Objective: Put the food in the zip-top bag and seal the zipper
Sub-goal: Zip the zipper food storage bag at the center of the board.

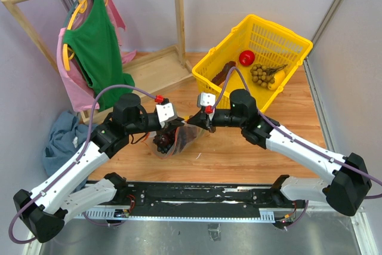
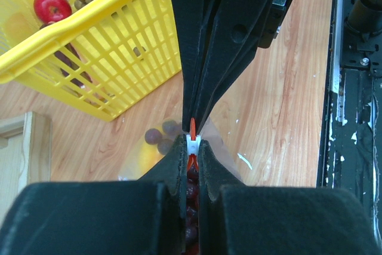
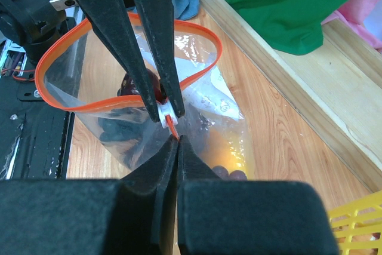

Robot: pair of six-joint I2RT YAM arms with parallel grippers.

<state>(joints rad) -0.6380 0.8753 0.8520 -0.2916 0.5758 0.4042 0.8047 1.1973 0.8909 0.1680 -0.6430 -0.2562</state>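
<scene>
seal step | clear floppy zip-top bag (image 1: 186, 138) sits between arms | left gripper (image 2: 191, 147) nipped on white slider (image 3: 164, 113) | right gripper (image 3: 178, 140) nipped on thin red-orange zipper (image 3: 59, 103) end just beside it | unsealed strip runs away from right gripper, beyond left

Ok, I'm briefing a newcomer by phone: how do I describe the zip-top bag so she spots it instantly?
Find the yellow basket at the back right, then come forward-left to where the left gripper and right gripper meet. Both pinch the zip-top bag: clear, floppy plastic edged by a red-orange zipper, unlike the rigid basket.
</scene>
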